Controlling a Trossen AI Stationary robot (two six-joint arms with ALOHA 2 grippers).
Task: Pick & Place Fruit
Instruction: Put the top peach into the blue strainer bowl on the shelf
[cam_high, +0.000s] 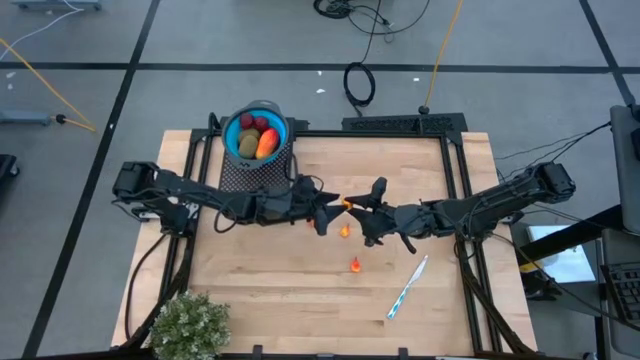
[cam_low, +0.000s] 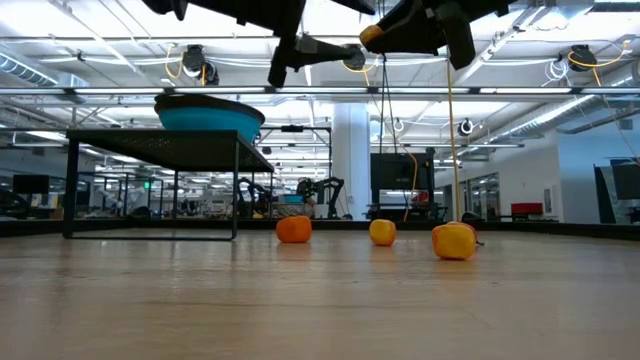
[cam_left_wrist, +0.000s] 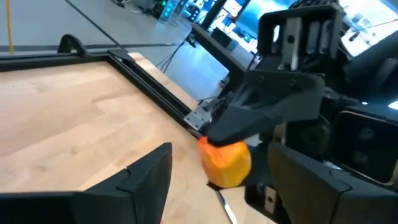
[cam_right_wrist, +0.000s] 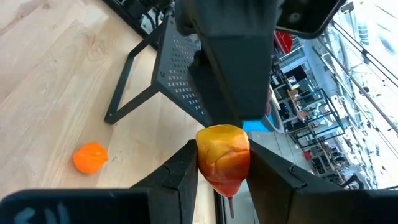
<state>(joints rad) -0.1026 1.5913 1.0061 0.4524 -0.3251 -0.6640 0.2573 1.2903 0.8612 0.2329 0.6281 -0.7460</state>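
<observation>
Grippers meet nose to nose over the middle of the wooden table (cam_high: 270, 300), raised well above the boards. Right gripper (cam_right_wrist: 224, 171) closed on a small orange-yellow fruit (cam_right_wrist: 224, 155), pinched between both dark fingers. Left gripper (cam_left_wrist: 217, 180) spread wide just in front of that same fruit, fingers either side of it and not seen touching. Below, three small orange fruits: one orange bit (cam_high: 344, 231) under the grippers, another (cam_high: 355, 265) nearer the front edge, a third (cam_high: 309, 221) by the left gripper, partly hidden. At the back left, a blue bowl (cam_high: 232, 128) on a black mesh stand (cam_high: 240, 178), already holding a red-orange piece (cam_high: 266, 144), a brown-green oval (cam_high: 248, 145) and dark red balls (cam_high: 254, 123). White-and-blue knife (cam_high: 408, 288) lying right of centre, clear of the arms. Bushy green plant (cam_high: 188, 325) at the front left corner, well apart from everything.
</observation>
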